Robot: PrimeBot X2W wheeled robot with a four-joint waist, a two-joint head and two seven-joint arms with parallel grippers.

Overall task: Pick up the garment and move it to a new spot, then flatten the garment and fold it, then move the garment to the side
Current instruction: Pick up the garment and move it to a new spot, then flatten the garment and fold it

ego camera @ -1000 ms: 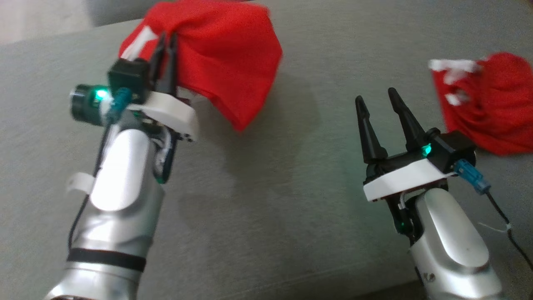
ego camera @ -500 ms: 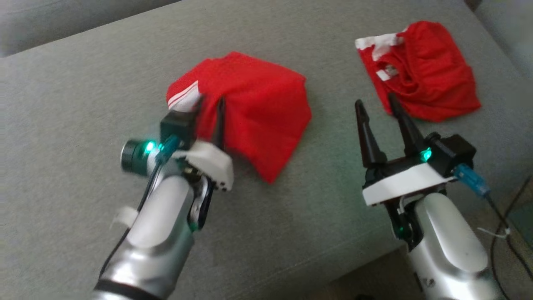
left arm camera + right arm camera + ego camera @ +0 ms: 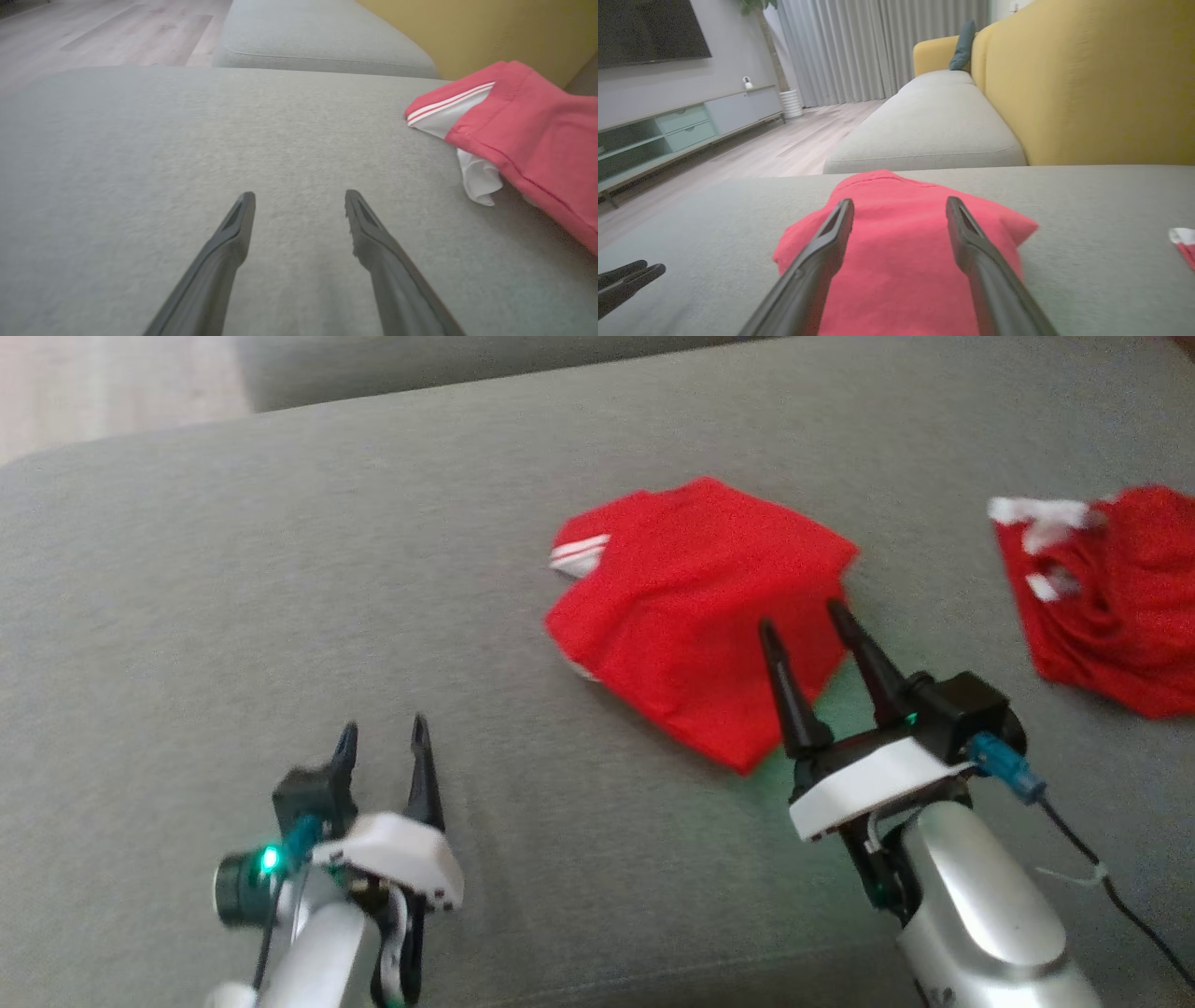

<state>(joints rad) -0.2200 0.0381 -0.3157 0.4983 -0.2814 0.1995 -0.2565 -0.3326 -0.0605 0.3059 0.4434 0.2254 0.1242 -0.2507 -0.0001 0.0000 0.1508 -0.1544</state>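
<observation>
Roughly diagonal, the folded garment (image 3: 695, 616) points its striped end (image 3: 579, 553) far-left.

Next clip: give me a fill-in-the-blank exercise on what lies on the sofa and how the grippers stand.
1. The folded red cloth garment with white stripes lies on a ___ fabric sofa cushion.
2. The left gripper, apart from it, stands ___ and empty.
3. The crumpled red garment with white trim lies to the folded one's ___ in the head view.
4. The right gripper points its fingers toward the ___ garment.
Missing words: grey; open; right; folded.
</observation>
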